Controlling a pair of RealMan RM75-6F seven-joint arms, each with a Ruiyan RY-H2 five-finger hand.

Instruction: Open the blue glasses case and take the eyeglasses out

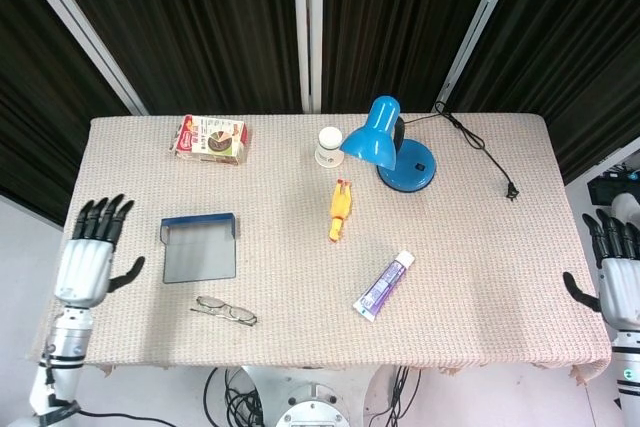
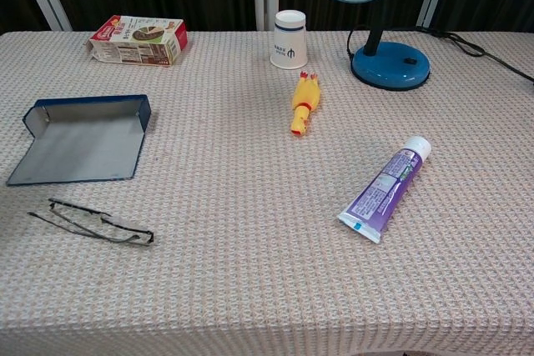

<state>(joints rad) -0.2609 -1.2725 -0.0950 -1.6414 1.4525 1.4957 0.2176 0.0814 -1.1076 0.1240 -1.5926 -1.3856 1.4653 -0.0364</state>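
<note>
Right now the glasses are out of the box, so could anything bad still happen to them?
Maybe. The eyeglasses lie folded near the table's front edge, so a bump might knock them off. The left hand hovers open beside the open blue case; if it swings back low, it could press on the thin frames. The right hand is far away, so little danger there.
</note>
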